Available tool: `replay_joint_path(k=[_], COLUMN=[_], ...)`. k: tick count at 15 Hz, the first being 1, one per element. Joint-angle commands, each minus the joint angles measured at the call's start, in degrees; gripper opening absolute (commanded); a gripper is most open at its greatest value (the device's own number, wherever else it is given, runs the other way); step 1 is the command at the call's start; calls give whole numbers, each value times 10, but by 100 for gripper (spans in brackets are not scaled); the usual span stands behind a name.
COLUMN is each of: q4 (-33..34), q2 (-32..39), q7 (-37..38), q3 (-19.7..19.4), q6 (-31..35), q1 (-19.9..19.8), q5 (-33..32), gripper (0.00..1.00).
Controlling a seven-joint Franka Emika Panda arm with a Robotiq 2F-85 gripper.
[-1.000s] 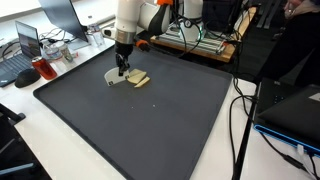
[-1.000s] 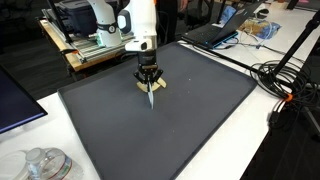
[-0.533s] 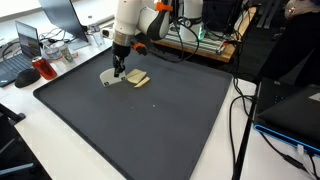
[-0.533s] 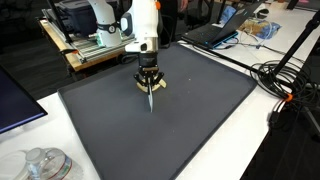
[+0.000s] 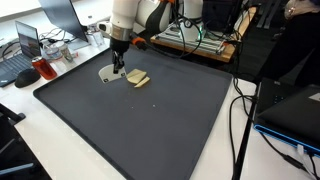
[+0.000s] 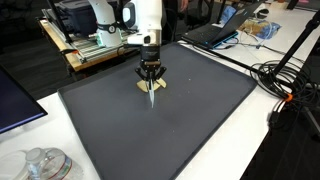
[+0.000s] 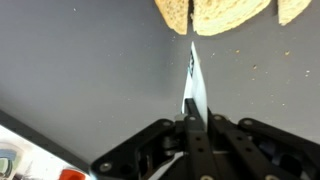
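My gripper (image 5: 118, 70) (image 6: 151, 79) is shut on the edge of a thin white scraper. Just above the black mat (image 5: 160, 130), the scraper hangs edge-down. In an exterior view it shows edge-on as a pale sliver (image 6: 151, 96). In the wrist view the gripper (image 7: 189, 108) pinches the white edge (image 7: 193, 72), which points toward flat tan bread pieces (image 7: 230, 12). Those pieces (image 5: 138, 78) (image 6: 158, 84) lie on the mat right beside the scraper, at the far side of the mat.
Laptops (image 5: 25, 50) and a red can (image 5: 47, 70) stand off the mat's edge. Cables (image 5: 240, 110) trail beside it. A cluttered bench (image 5: 195, 35) stands behind the arm. A clear glass object (image 6: 45, 163) and another laptop (image 6: 215, 35) sit off the mat.
The gripper has lifted a little and drifted away from the bread, carrying the white scraper with it. The bread pieces stay where they were.
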Motion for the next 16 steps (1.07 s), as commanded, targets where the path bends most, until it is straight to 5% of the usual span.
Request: replay_joint_path(k=[1, 5, 10, 16], q4=[-10, -15, -38, -90], q2=[-57, -113, -195, -278], q7=[18, 69, 113, 80], q3=[-23, 0, 94, 217], q6=[-94, -186, -233, -229], q1=[32, 28, -47, -178], q5=[-48, -153, -236, -192], gripper=[1, 1, 1, 1])
